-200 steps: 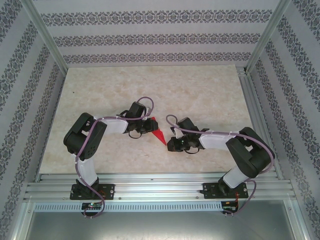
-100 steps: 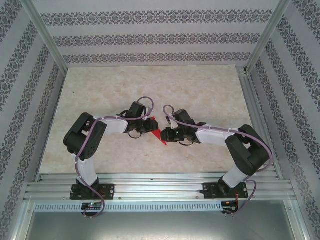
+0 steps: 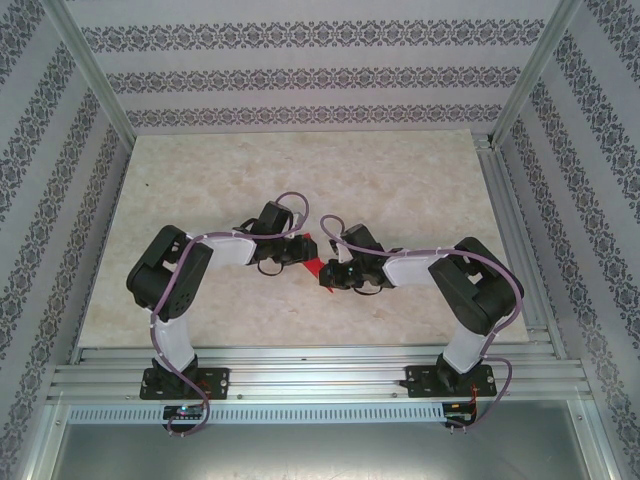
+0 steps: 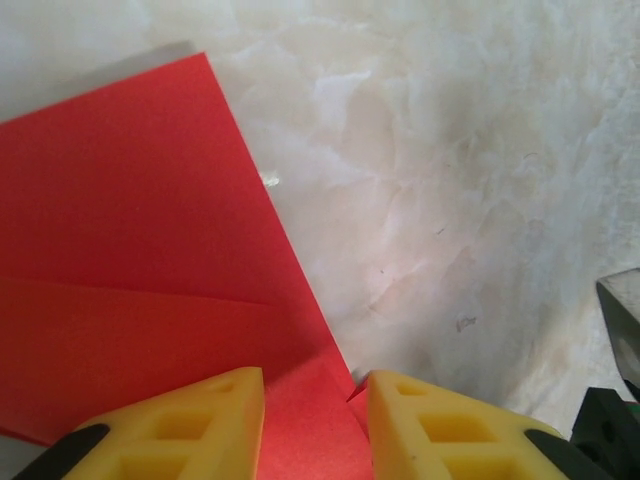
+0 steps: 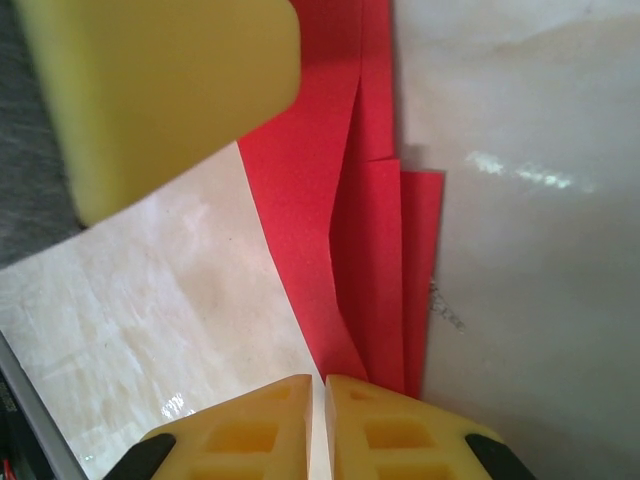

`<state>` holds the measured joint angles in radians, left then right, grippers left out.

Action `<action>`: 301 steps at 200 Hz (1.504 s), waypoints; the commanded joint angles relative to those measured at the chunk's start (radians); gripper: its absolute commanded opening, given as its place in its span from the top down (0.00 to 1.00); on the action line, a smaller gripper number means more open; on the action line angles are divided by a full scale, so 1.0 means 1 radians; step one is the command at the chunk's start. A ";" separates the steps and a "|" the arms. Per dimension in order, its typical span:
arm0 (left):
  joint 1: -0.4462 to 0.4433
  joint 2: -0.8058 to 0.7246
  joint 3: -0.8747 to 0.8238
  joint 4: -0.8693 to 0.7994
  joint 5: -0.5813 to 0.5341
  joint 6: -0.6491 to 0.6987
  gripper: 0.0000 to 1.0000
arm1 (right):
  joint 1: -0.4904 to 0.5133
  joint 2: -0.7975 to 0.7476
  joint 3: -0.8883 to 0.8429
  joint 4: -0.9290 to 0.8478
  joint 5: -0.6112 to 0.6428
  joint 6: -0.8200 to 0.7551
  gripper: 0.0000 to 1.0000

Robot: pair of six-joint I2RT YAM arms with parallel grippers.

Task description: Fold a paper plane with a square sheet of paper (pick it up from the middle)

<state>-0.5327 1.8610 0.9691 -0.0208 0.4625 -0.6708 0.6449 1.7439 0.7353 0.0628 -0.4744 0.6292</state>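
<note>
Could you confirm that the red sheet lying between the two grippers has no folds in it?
Not quite: the red sheet does lie between the left gripper and right gripper, but it is already folded; the right wrist view shows overlapping flaps and creases.

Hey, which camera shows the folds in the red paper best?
The right wrist view: the red paper sits close up, its overlapping folded layers and edges distinct. The left wrist view shows it as a flat panel with one crease. The top view gives a small red patch, its folds unreadable.
</note>
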 commanded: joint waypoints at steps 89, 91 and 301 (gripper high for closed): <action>0.048 -0.105 -0.026 0.028 -0.045 0.204 0.62 | -0.014 0.070 -0.056 0.002 0.008 0.043 0.87; 0.048 -0.105 -0.027 0.028 -0.047 0.204 0.62 | -0.015 0.071 -0.056 0.002 0.008 0.043 0.87; 0.104 0.028 -0.003 0.004 -0.125 0.273 0.66 | 0.000 0.108 -0.059 -0.004 -0.012 0.032 0.87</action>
<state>-0.4515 1.8545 0.9497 -0.0090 0.3798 -0.4438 0.6258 1.7638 0.7132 0.1287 -0.5411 0.6647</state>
